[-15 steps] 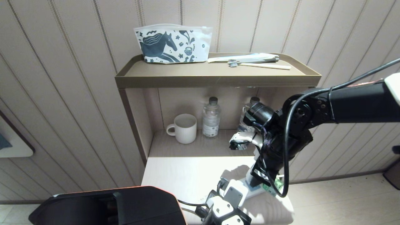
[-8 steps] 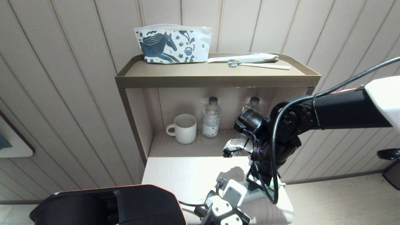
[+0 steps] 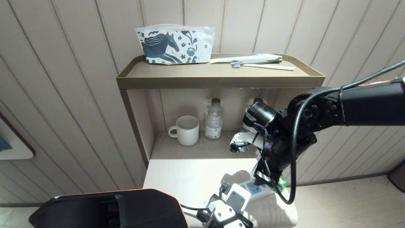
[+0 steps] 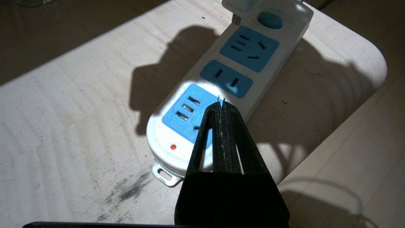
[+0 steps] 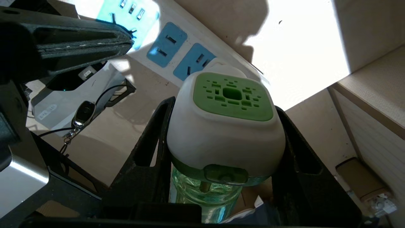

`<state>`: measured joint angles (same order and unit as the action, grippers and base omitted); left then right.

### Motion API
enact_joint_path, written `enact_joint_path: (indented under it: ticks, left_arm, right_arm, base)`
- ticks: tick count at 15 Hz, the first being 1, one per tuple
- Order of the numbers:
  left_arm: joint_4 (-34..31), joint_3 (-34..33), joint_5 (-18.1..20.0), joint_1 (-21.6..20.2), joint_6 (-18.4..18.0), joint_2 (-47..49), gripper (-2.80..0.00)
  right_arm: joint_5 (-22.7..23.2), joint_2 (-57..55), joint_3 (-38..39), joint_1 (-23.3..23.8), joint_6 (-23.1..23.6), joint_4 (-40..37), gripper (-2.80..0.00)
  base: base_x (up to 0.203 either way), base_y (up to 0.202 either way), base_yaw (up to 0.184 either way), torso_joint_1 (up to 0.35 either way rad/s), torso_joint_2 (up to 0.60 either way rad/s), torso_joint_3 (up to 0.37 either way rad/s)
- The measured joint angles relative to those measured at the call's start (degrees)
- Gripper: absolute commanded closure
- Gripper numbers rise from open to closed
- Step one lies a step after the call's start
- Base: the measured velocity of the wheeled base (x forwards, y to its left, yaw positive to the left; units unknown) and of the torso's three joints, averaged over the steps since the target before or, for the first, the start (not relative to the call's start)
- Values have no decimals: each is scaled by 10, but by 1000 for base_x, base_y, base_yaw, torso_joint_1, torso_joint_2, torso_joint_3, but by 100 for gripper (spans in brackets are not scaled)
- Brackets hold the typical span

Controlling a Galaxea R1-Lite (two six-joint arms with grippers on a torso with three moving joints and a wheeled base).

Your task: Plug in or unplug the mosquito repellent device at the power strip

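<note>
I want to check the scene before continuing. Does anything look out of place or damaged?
Nothing looks damaged. Only dark smudges mark the table near the power strip, whose red light is on. The right end effector holds the mosquito repellent device.

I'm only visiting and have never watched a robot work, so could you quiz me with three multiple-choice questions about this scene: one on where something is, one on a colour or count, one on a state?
1. Where does the white mug stand?
A. on the top shelf
B. in the lower shelf, beside a water bottle
C. on the power strip

2. What colour are the sockets of the power strip?
A. light blue
B. red
C. black

3. How are the left gripper fingers?
A. spread wide
B. pressed together, holding nothing
C. clamped on the mug

Answers:
1 B, the mug sits under the top shelf, left of the bottle.
2 A, the left wrist view shows blue socket faces.
3 B, the black fingers meet above the strip, while the right gripper holds the mosquito repellent device.
</note>
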<state>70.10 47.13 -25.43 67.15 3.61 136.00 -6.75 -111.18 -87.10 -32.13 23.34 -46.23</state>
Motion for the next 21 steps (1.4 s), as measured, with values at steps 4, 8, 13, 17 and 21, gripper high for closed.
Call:
enact_joint_path:
  ticks: [4, 8, 13, 17, 21]
  left_arm:
    - [4, -1, -1, 2, -4, -7, 0]
    - [-14, 2, -4, -1, -16, -76, 0]
    - [-82, -18, -24, -10, -43, -246, 0]
    - [-143, -137, -67, -39, -49, -439, 0]
    - [-278, -212, -66, -146, -55, -684, 0]
  right_arm:
    - [0, 12, 5, -1, -1, 1, 0]
    - [1, 39, 2, 3, -4, 1, 0]
    - [3, 101, 26, 0, -7, -1, 0]
    - [5, 179, 79, -1, -7, 0, 0]
    - [5, 247, 129, 1, -10, 0, 0]
  base:
    - [0, 0, 0, 0, 0, 0]
    - [0, 0, 0, 0, 0, 0]
    - [0, 0, 0, 0, 0, 0]
    - [0, 0, 0, 0, 0, 0]
    - [0, 0, 0, 0, 0, 0]
